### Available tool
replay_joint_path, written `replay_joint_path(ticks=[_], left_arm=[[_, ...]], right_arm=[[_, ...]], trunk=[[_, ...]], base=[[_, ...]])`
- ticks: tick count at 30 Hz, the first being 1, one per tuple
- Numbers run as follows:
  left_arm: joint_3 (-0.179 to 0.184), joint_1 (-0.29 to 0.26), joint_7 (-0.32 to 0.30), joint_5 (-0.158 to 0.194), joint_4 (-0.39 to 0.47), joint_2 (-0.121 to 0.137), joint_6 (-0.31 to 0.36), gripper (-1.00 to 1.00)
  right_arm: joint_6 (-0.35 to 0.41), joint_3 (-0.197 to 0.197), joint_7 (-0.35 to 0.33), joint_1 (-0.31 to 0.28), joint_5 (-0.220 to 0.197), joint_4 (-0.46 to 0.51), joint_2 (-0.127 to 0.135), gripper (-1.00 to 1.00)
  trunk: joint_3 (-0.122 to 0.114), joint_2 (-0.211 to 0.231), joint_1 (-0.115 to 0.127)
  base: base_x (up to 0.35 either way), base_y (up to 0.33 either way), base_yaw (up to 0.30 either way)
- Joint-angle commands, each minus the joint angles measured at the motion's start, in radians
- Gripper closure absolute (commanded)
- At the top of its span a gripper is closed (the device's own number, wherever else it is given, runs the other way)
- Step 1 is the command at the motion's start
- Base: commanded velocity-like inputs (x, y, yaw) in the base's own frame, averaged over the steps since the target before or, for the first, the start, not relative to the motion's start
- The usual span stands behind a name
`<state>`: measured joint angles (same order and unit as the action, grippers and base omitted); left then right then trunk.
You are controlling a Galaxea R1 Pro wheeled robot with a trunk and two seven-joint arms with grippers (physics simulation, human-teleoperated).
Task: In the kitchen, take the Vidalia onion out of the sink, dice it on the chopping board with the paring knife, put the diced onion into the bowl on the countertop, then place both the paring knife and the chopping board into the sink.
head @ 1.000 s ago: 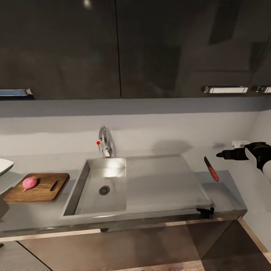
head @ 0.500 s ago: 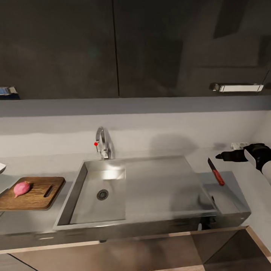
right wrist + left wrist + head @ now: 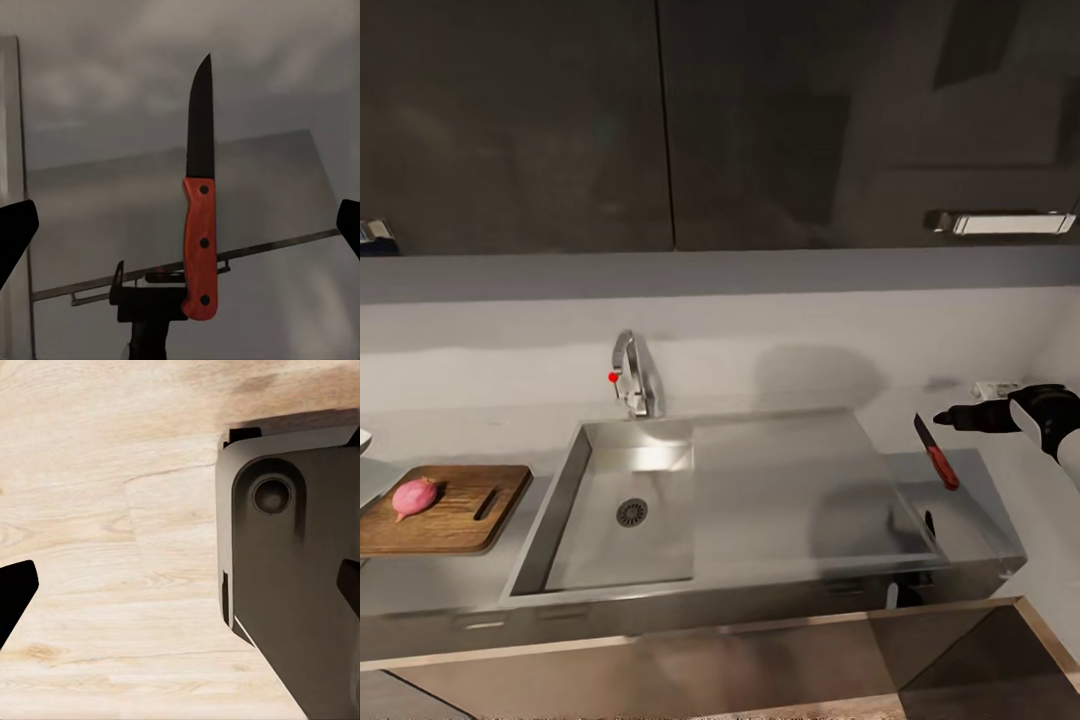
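R end effector open wide, hovering above paring knife on worktop right of sink. Vidalia onion on chopping board. L end effector open wide.

onion: pinkish-red
board: dark brown wood, visible grain
knife: red handle with three dark rivets, dark blade
sink: grey steel, round dark drain
tap: chrome, red knob
counter: glossy grey, thin metallic front edge
wall: pale grey
upper cabinets: glossy near-black, silver handles
right gripper: black, on a white forearm
floor: light wood, wavy grain
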<state>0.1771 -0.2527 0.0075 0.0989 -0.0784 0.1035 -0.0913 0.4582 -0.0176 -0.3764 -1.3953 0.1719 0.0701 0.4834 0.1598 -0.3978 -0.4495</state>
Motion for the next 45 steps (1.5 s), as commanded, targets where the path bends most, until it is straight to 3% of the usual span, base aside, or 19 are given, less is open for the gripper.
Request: replay_joint_path(ticks=[1, 25, 36, 45], left_arm=[[0.009, -0.002, 0.000, 0.010, -0.004, -0.001, -0.008, -1.00], [0.009, 0.000, 0.000, 0.010, -0.004, -0.001, -0.008, -1.00], [0.009, 0.000, 0.000, 0.010, -0.004, -0.001, -0.008, -1.00], [0.009, 0.000, 0.000, 0.010, -0.004, -0.001, -0.008, -1.00]], right_arm=[[0.003, -0.001, -0.008, -0.001, 0.009, 0.001, 0.001, -1.00], [-0.016, 0.000, -0.010, -0.001, 0.008, -0.001, 0.007, -1.00], [-0.016, 0.001, -0.012, -0.001, 0.005, -0.001, 0.024, -1.00], [-0.016, 0.001, -0.012, -0.001, -0.024, -0.001, 0.040, -1.00]], trunk=[[0.004, -0.002, -0.001], [0.042, -0.002, -0.001], [0.057, -0.002, -0.001], [0.070, -0.002, -0.001]], base=[[0.000, 0.000, 0.000], [0.000, 0.000, 0.000], [0.000, 0.000, 0.000], [0.000, 0.000, 0.000]])
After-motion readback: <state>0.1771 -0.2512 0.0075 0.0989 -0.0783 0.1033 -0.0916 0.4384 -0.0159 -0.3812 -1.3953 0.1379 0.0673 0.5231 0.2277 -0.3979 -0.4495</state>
